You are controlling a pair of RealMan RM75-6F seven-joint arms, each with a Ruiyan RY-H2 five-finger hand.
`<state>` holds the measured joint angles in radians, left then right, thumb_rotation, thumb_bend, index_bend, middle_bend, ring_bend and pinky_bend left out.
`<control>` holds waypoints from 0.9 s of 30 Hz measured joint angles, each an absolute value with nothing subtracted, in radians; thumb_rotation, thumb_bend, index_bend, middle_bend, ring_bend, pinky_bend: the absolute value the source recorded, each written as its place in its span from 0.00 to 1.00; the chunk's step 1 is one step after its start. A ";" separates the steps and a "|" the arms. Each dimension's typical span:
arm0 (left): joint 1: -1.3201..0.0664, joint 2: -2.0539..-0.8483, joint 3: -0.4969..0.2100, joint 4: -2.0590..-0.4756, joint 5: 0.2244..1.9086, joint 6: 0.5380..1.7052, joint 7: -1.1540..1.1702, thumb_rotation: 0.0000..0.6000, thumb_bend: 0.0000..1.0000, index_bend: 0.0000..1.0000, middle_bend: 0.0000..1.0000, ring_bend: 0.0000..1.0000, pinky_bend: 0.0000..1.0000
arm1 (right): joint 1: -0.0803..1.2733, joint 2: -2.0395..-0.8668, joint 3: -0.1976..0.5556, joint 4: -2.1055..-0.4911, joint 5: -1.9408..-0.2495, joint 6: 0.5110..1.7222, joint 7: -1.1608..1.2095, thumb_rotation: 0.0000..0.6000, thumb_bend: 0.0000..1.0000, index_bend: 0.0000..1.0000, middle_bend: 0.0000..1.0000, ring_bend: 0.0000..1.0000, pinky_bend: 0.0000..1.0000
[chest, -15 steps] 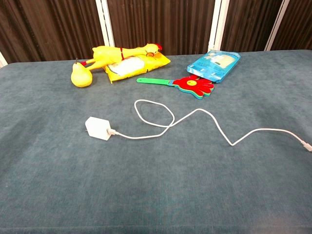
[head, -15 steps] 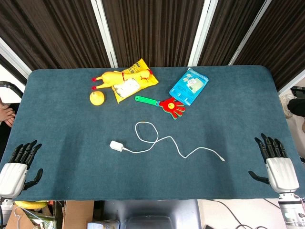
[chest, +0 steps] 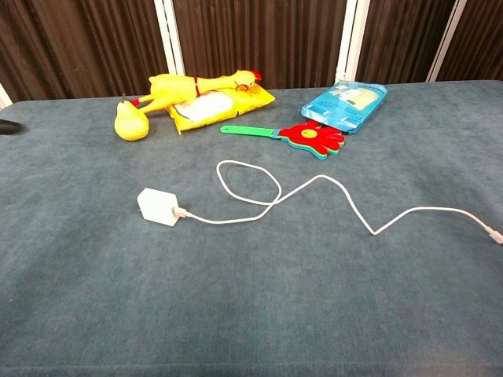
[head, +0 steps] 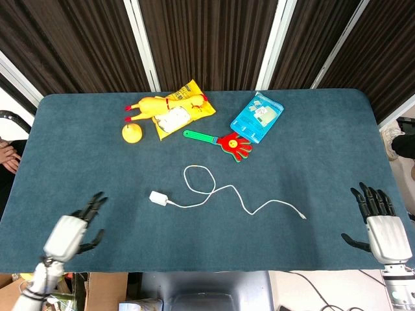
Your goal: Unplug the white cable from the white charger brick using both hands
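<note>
The white charger brick [head: 157,197] [chest: 158,207] lies near the middle of the blue table. The white cable [head: 224,190] [chest: 314,185] is plugged into its right side, loops once and trails off to the right. My left hand [head: 72,230] hovers over the table's front left, fingers spread, holding nothing, well left of the brick. A dark tip at the chest view's left edge may be one of its fingers [chest: 8,126]. My right hand [head: 379,220] stays at the front right edge, fingers apart and empty, far from the cable's free end [head: 302,216].
At the back lie a yellow rubber chicken [head: 150,105], a yellow snack bag [head: 183,109], a yellow pear [head: 131,133], a green-handled red clapper hand [head: 224,142] and a blue packet [head: 257,116].
My left hand has moved in from the table's front left corner toward the right and forward. The right hand has stayed where it was. Brick and cable are unmoved.
</note>
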<state>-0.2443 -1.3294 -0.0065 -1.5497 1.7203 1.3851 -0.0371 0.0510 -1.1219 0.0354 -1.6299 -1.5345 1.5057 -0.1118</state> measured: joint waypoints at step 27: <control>-0.537 -1.747 -0.170 -1.271 1.401 1.048 0.397 1.00 0.47 0.21 0.21 0.92 1.00 | 0.056 -1.117 0.039 -1.641 -1.505 1.473 -0.110 1.00 0.12 0.00 0.00 0.00 0.00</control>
<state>-0.5367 -1.7474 -0.1700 -1.2712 1.4015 1.0483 0.3975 0.0565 -1.1166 0.0393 -1.6414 -1.5052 1.4727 -0.1101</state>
